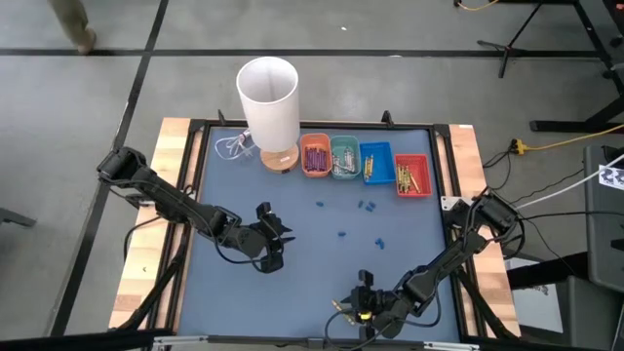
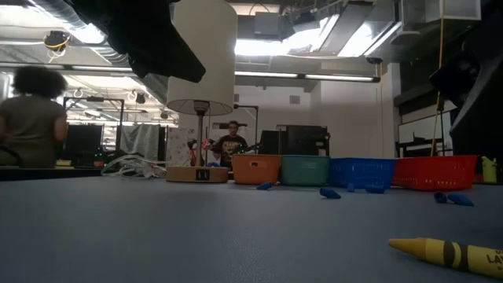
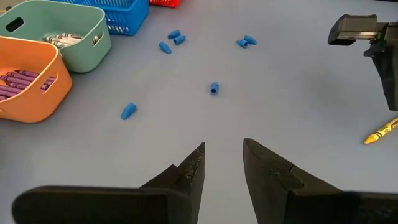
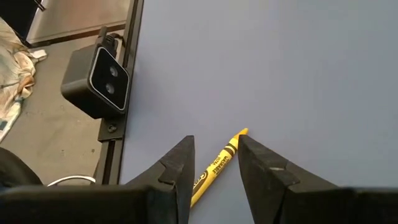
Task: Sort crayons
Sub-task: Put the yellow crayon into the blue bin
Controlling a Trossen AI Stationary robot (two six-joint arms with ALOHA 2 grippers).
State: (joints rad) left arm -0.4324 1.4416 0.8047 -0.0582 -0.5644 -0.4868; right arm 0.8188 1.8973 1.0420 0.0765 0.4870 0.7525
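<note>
A yellow crayon point(image 4: 216, 167) lies flat on the blue mat near the table's front edge; it also shows in the low view point(image 2: 449, 253) and the left wrist view point(image 3: 382, 132). My right gripper point(image 4: 214, 140) is open just above it, one finger on either side of it; the gripper also shows in the high view point(image 1: 359, 308). My left gripper point(image 3: 222, 147) is open and empty over the mat's left middle point(image 1: 273, 240). More crayons lie in four small trays at the far edge: purple ones in the orange tray point(image 1: 314, 156), pale ones in the green tray point(image 1: 343, 157).
A blue tray point(image 1: 375, 163) and a red tray point(image 1: 411, 175) stand to the right of the green one. A white lamp point(image 1: 268, 97) on a wooden base stands at the far left. Small blue bits point(image 1: 367, 207) lie scattered mid-mat. A camera point(image 4: 99, 78) sits at the front edge.
</note>
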